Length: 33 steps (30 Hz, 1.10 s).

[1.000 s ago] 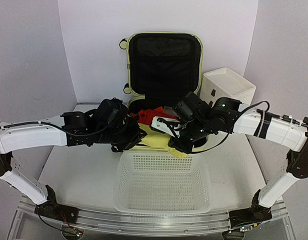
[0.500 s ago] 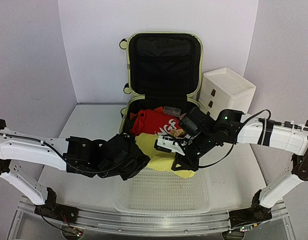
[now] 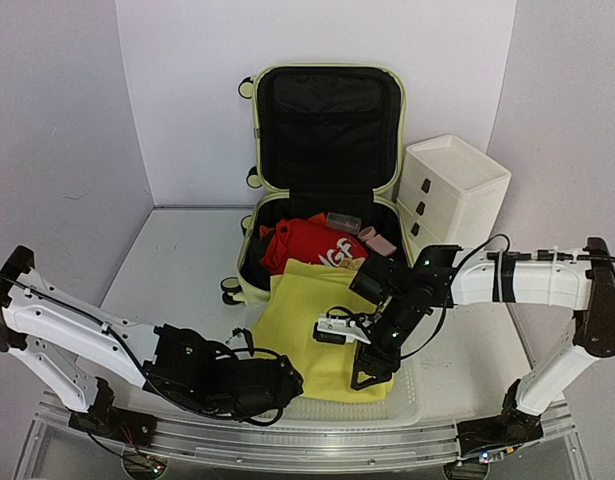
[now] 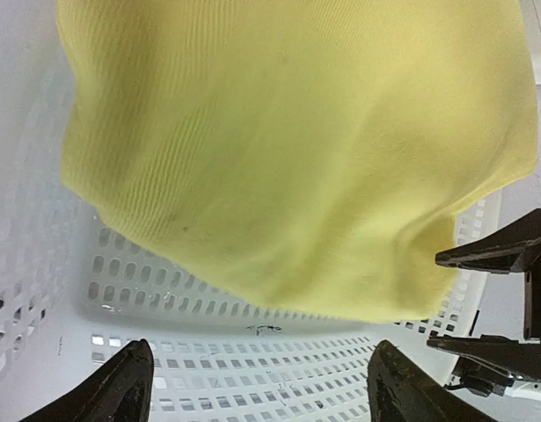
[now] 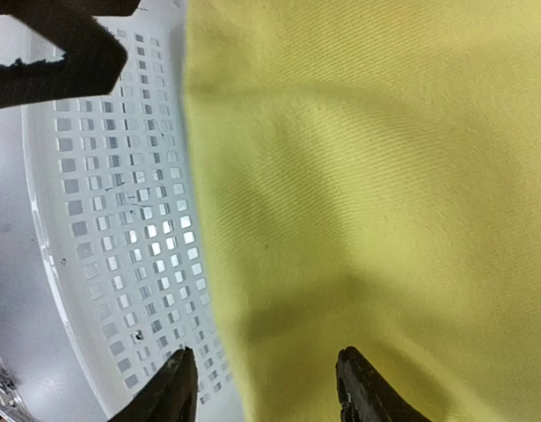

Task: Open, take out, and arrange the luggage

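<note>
Luggage [image 3: 325, 150] shown at the far middle of the table, lid raised. Left gripper [image 4: 259, 360] and right gripper [image 5: 264, 360] are held spread and empty at the white basket [image 5: 120, 176]; the yellow cloth [image 3: 307, 320], held up at the shell a second ago, is now draped from its near lip into the basket, so one item is judged taken out, a red garment [image 3: 307, 245] remaining. The lining is faced toward the arms, wheels [image 3: 230, 290] left, the long axis thus laid across the table.

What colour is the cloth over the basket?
The cloth is yellow, clearest in left wrist view.
</note>
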Motion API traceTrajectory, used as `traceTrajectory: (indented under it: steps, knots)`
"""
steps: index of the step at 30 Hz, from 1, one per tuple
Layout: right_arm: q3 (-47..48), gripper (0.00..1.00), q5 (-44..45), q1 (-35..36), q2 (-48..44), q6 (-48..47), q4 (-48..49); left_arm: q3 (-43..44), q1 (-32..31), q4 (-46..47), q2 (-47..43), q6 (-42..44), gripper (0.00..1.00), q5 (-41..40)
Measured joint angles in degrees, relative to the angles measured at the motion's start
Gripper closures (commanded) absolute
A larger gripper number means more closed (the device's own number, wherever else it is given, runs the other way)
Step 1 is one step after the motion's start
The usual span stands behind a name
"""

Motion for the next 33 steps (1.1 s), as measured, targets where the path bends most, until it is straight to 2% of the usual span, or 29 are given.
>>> traceTrajectory:
  steps: [3, 6, 9, 12, 15, 19, 21, 25, 29, 33]
  knots:
    - [-0.50, 0.53, -1.05, 0.26, -1.66, 1.42, -0.83, 0.00, -0.74, -2.95, -1.07, 0.57, 0.13, -0.13]
    - [-0.52, 0.50, -1.77, 0.39, -4.92, 3.52, -1.53, -0.22, -0.70, -5.53, -3.67, 1.22, 0.16, -0.87]
    - [-0.50, 0.49, -1.31, 0.50, -6.97, 5.73, -1.77, -0.87, -0.59, -6.95, -7.32, 4.17, 0.29, -2.93]
    - [-0.52, 0.47, 1.05, 0.63, -7.08, 11.15, -1.84, -0.98, 1.09, -8.13, -11.47, 10.12, 0.33, -3.89]
    - [-0.90, 0.47, 3.89, 1.16, -7.43, 19.17, -0.72, -0.98, 5.46, -8.13, -14.69, 18.69, 0.29, -2.78]
    - [-5.86, 0.45, 10.34, 2.56, -11.74, 35.04, 2.23, -0.96, 9.07, -8.17, -16.44, 28.30, 0.28, -0.68]
    - [-9.14, 0.40, 14.05, 3.82, -15.23, 42.93, 2.86, -0.98, 9.53, -8.17, -16.31, 31.26, 0.28, 1.33]
    - [-13.05, 0.38, 21.20, 7.26, -19.21, 55.84, 3.54, -0.72, 10.56, -8.04, -12.98, 35.45, 0.26, 4.96]
    - [-13.55, 0.30, 25.49, 9.68, -16.46, 64.76, 5.57, 0.20, 12.07, -8.11, -6.67, 38.66, 0.18, 8.61]
    - [-13.49, 0.28, 28.61, 11.52, -9.90, 72.46, 7.74, 1.25, 14.25, -7.52, -3.69, 40.15, 0.09, 10.93]
